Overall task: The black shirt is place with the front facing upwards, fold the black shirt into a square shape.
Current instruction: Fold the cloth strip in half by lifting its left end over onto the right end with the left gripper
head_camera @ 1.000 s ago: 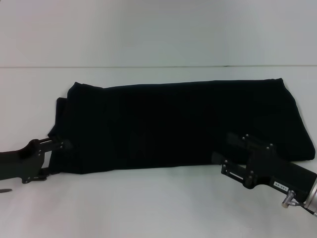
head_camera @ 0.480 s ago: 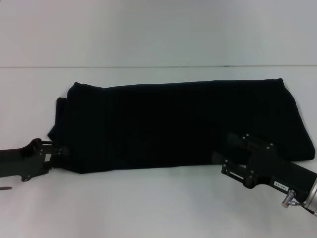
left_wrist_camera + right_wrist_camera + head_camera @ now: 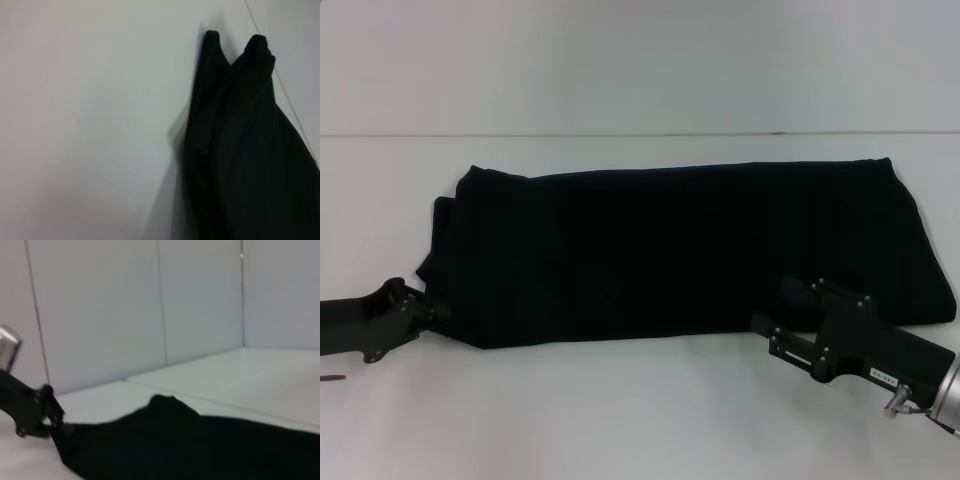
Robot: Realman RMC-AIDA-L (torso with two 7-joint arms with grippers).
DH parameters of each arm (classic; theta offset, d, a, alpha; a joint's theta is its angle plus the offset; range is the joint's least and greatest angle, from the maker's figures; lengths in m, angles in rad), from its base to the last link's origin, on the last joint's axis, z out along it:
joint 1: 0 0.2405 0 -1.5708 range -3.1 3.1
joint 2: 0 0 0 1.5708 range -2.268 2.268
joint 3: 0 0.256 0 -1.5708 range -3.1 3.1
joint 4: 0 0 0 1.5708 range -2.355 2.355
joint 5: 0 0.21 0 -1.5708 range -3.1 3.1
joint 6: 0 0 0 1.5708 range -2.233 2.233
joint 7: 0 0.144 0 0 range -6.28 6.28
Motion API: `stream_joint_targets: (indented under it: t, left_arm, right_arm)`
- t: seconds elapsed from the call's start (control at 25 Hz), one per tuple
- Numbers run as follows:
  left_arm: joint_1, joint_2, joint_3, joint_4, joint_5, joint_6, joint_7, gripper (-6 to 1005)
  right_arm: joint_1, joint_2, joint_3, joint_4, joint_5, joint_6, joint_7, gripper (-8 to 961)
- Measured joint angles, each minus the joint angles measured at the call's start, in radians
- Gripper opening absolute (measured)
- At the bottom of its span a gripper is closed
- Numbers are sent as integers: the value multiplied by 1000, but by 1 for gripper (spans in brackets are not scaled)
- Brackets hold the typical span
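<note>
A white table (image 3: pixel 640 420) carries the black shirt (image 3: pixel 690 250), folded into a long dark band with no lettering or label visible. Its fabric is so dark that folds barely show; the left wrist view shows two rounded corners of cloth. The right gripper (image 3: pixel 775 318) sits at the band's near edge, its fingertips dark against the black cloth, but open. The left gripper (image 3: pixel 432 312) meets the band's near left corner; its fingers are closing on the cloth there.

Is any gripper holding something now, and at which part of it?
The left gripper is closing on the black shirt's near-left corner, the right gripper is open at its near edge and holds nothing.
</note>
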Motion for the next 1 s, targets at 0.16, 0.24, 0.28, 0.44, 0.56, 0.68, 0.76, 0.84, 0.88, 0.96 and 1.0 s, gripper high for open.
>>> stream_joint_targets:
  t: [0.16,0.24,0.28,0.44,0.56,0.68,0.76,0.84,0.88,0.96,1.0]
  left_arm:
    - [-3,-4,-5,0,-4,0,11,73]
    - [-5,-4,-9,-2,-5,0,17,32]
    - [-7,-4,-11,-2,-6,1,20,32]
    - [-8,-7,-15,-1,-27,1,26,33]
    - [-6,-7,-16,-1,-50,6,40,33]
    - [-7,-4,-16,-3,-57,13,47,33]
    - [-7,-2,-16,-4,-58,14,47,34]
    - [-7,-2,-16,-3,-58,15,47,34]
    - [-6,-1,-16,-2,-58,15,47,34]
    - [-5,0,-15,0,-58,15,47,34]
    - [-3,2,-15,2,-59,14,46,35]
  right_arm:
    - [5,1,-17,11,-4,49,3,687]
    - [6,1,-31,11,-4,67,-1,686]
    - [7,1,-38,11,-4,76,-2,686]
    - [8,1,-52,12,-5,84,-4,689]
    - [8,1,-52,11,-5,78,-11,691]
    - [11,1,-52,8,-5,77,-15,693]
    - [14,1,-52,7,-4,79,-15,695]
    - [15,1,-52,6,-3,84,-15,696]
    - [16,1,-52,5,-3,86,-15,697]
    - [17,1,-52,5,-4,87,-15,698]
    - [18,1,-52,5,-3,87,-15,699]
